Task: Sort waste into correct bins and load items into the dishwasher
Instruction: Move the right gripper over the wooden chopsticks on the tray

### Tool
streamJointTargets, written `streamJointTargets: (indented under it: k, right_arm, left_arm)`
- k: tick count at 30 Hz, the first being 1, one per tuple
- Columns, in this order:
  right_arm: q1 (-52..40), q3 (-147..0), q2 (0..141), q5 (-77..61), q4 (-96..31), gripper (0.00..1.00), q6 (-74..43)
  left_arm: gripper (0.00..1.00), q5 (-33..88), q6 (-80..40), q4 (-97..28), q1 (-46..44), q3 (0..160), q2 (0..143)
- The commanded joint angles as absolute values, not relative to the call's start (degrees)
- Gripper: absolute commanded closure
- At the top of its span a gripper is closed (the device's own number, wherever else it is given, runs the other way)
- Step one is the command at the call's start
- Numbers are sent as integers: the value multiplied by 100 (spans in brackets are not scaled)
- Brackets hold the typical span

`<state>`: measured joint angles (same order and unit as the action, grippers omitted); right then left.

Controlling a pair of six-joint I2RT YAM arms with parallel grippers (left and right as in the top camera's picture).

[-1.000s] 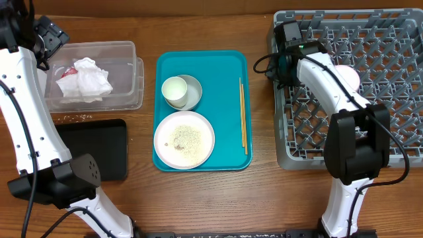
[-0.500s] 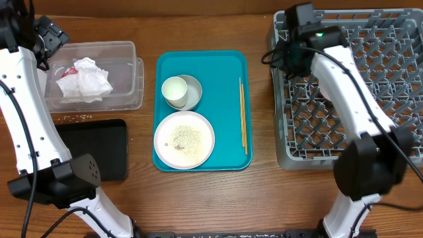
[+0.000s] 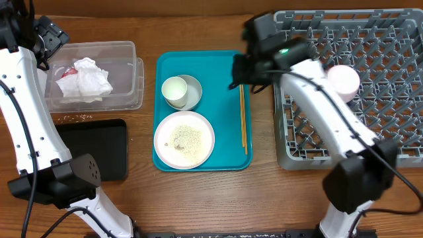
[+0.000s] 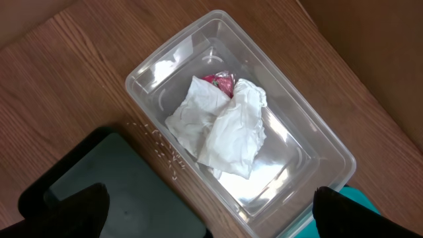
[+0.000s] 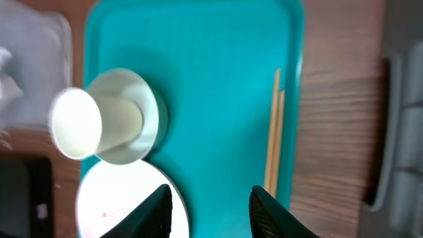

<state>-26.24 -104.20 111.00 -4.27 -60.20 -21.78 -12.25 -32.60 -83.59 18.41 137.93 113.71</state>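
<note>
Your desk (image 3: 218, 198) carries the grey dish rack (image 3: 383, 46) at its right end, and the small pinkish-white bowl (image 3: 344, 79) sits among the rack's pegs. The teal tray (image 3: 218, 73) lies in the middle of the desk. At the left, the clear tub (image 3: 135, 79) sits behind the black tray (image 3: 92, 149), and the two are close but not touching. The large white plate (image 3: 184, 139) sits on the near half of the teal tray with rice scattered across its middle. Your right gripper (image 5: 211, 205) hovers over the tray's right side with its jaws partly apart, and only teal shows between them. Your left gripper (image 4: 208, 198) hangs above the tub and the black tray with its jaws spread wide and nothing in them. The pale grey bowl (image 3: 192, 92) stands on the tray just behind the plate, and the small white cup (image 3: 174, 90) rests tilted inside it. A pair of wooden chopsticks (image 3: 242, 116) lies along the tray's right edge. The crumpled white napkins (image 3: 86, 79) lie in the tub, and the red wrapper scrap (image 4: 221, 80) peeks out beside them. Loose rice grains (image 4: 165, 149) dot the desk between the tub and the black tray.
</note>
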Motion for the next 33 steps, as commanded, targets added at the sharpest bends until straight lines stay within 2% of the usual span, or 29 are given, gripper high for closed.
streamJointTargets:
  k: [1,9,33]
  right_arm:
    - [-2705,-10283,11563,64,-5988,60,-2401]
    - [-2742,-10280,12333,58,-6012,59,-2399]
    - [-2867,-10267,13161,423,-5924,60,-2377]
  left_arm:
    - [0,-1240,-3192,-8357,1835,13784,11410]
    - [0,-1238,-3192,-8357,1835,13784,11410]
    - [0,-1238,-3192,-8357,1835,13784,11410]
